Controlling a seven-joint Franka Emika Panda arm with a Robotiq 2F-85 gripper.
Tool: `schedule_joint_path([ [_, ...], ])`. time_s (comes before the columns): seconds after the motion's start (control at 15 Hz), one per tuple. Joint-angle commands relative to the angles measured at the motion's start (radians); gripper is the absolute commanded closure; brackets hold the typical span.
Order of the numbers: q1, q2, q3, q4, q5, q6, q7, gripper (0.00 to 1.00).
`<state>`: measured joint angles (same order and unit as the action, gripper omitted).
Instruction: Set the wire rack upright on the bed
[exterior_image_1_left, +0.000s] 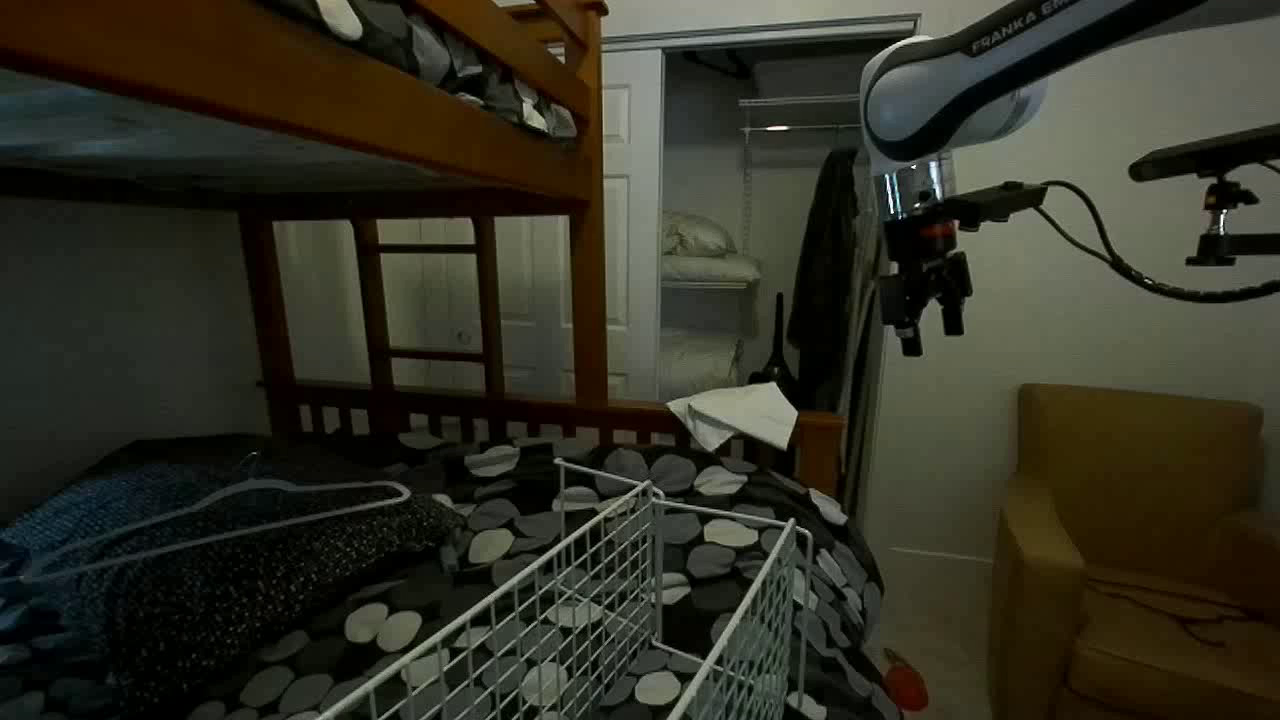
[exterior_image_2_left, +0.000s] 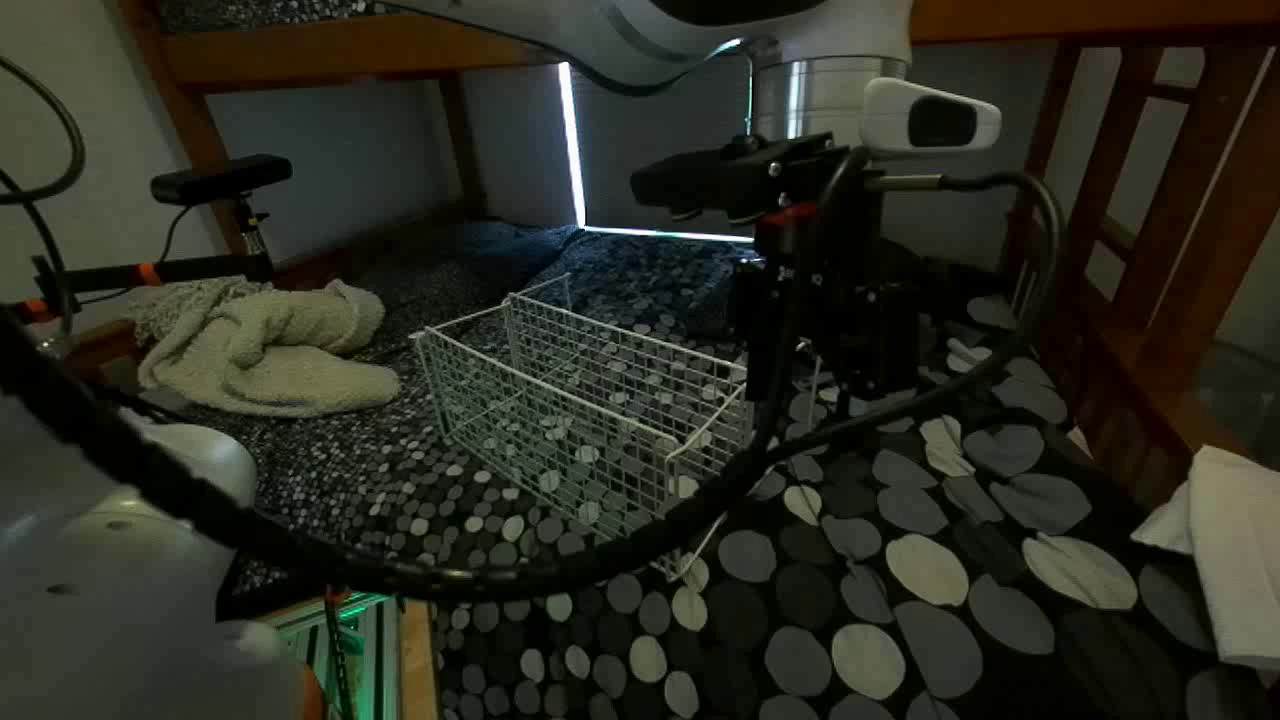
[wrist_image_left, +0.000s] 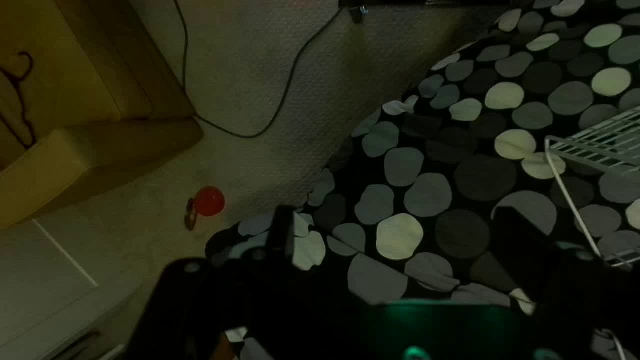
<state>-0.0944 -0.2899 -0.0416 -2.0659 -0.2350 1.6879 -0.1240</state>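
**On the bed (exterior_image_2_left: 830, 600), a white wire rack (exterior_image_2_left: 585, 450) with its tiers on edge**

Out on the dotted cover (exterior_image_2_left: 930, 500), the rack rests on its side: two flat white grids stand facing each other like walls, bridged at the ends by thin wires. Higher up, apart from it, the claw (exterior_image_1_left: 931, 335) has its jaws spread wide; in an exterior view it masks part of one end, and a black cable (exterior_image_2_left: 420, 578) sags across the near lower corner. By the opposite end lies a bunched cream fleece (exterior_image_2_left: 270, 350); a white hanger (exterior_image_1_left: 262, 484) crosses a blue blanket (exterior_image_1_left: 110, 510), and a white cloth (exterior_image_1_left: 740, 412) drapes over the wooden footboard (exterior_image_1_left: 540, 412). The surface is black, printed with grey and white rounds. Around it, in dim light: a tan armchair (exterior_image_1_left: 1135, 470), a closet (exterior_image_1_left: 700, 140), a round red object (wrist_image_left: 209, 201) on the floor (wrist_image_left: 260, 170).
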Motion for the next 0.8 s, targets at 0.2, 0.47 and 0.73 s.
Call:
schedule_joint_path([
  [0.2,0.013,0.0,-0.011,0.002,-0.003,-0.003,0.003,0.0],
  [0.47,0.039,-0.003,0.02,-0.03,-0.008,-0.003,0.014,0.0],
  [0.73,0.117,-0.049,0.07,-0.132,0.036,-0.007,-0.046,0.0],
])
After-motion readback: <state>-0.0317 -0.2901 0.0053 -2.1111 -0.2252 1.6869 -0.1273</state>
